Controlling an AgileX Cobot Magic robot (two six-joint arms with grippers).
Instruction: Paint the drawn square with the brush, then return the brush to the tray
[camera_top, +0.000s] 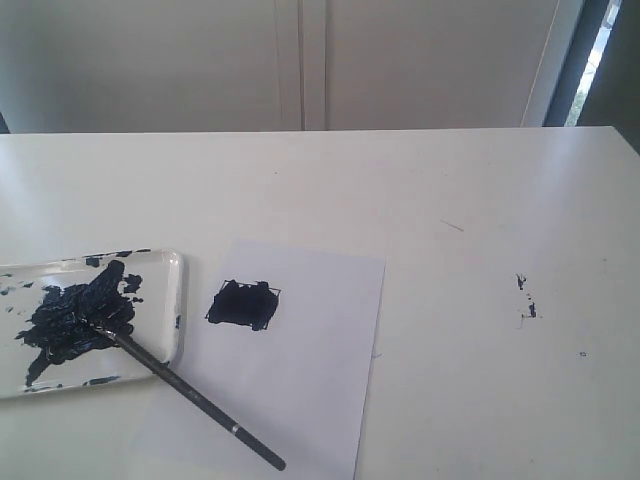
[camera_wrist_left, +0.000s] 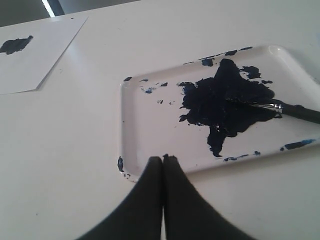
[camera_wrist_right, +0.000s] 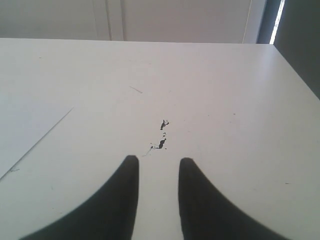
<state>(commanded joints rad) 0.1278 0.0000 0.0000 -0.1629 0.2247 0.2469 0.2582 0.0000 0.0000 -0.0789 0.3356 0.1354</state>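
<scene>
Your left gripper (camera_wrist_left: 163, 159) is shut tight, its two fingers pressed together with nothing between them. Your right gripper (camera_wrist_right: 158, 160) has its fingers apart and holds nothing; it hangs over bare table (camera_top: 480, 220) near some small dark specks (camera_wrist_right: 163, 135), well away from the work. The drawn square (camera_top: 243, 305) is already filled with dark paint on the paper (camera_top: 310, 380). The brush (camera_top: 190, 395) lies with its wet tip in the big paint blotch in the tray (camera_top: 178, 300). Its long handle slants out over the tray's right rim and over the paper, toward the near side of the table. The left wrist view shows the tray just in front of the shut fingers, with the brush on the right side of it, so your left arm is the nearer one. I think the job looks almost done. If you want the whole brush inside the tray, you would have to open the left fingers first and come at the handle from across it. Mind the raised rim and the wet paint. There is plenty of free table around the tray.
</scene>
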